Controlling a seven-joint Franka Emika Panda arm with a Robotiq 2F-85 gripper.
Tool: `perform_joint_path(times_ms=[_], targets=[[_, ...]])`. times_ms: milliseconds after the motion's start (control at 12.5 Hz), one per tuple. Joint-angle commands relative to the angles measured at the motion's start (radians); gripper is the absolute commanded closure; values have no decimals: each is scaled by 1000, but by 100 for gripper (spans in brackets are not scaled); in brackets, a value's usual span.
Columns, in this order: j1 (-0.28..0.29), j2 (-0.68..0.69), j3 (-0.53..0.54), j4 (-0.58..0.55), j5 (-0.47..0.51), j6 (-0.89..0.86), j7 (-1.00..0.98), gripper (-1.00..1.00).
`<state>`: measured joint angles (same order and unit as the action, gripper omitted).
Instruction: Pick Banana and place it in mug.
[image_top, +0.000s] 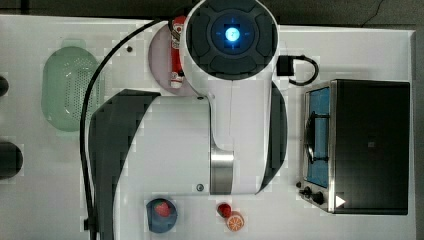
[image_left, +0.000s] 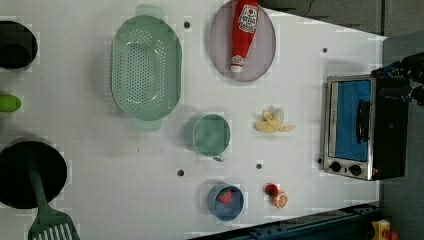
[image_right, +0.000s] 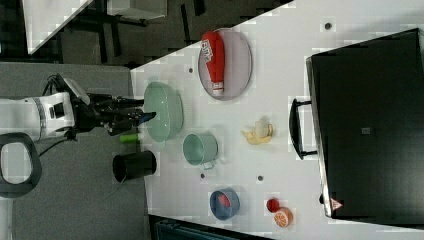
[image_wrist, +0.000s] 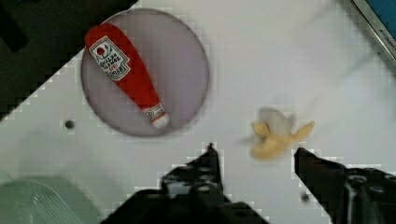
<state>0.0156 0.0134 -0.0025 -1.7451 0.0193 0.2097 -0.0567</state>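
Observation:
The banana (image_left: 272, 122), half peeled and pale yellow, lies on the white table between the mug and the toaster oven; it also appears in the right view (image_right: 257, 132). The small teal mug (image_left: 211, 135) stands upright and empty beside the colander, also seen as the mug (image_right: 200, 148) in the right view. In the wrist view my gripper (image_wrist: 255, 150) is open, its two dark fingers either side of the banana (image_wrist: 276, 136) and clearly above it. The right view has the gripper (image_right: 148, 116) well off the table, holding nothing.
A pale-green colander (image_left: 146, 67) sits beside the mug. A ketchup bottle (image_left: 242, 30) lies on a grey plate (image_left: 220, 45). A toaster oven (image_left: 357, 127) stands beyond the banana. A blue bowl (image_left: 226, 201) with a strawberry and an orange slice (image_left: 280, 200) sit near the table edge.

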Motion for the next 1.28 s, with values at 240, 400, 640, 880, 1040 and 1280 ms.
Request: perform_joint_path(times_ms=[240, 400, 640, 880, 1040, 1280], targets=[[-30, -247, -47, -61, -6, -245, 105, -91], [-30, -226, -46, -120, -6, -219, 104, -100], [-30, -177, -47, -231, -6, -87, 104, -100], [-29, -133, -46, -368, -6, 103, 104, -100], [-29, -101, -46, -452, -6, 241, 104, -100], [-29, -39, -45, -560, -6, 417, 104, -100]])
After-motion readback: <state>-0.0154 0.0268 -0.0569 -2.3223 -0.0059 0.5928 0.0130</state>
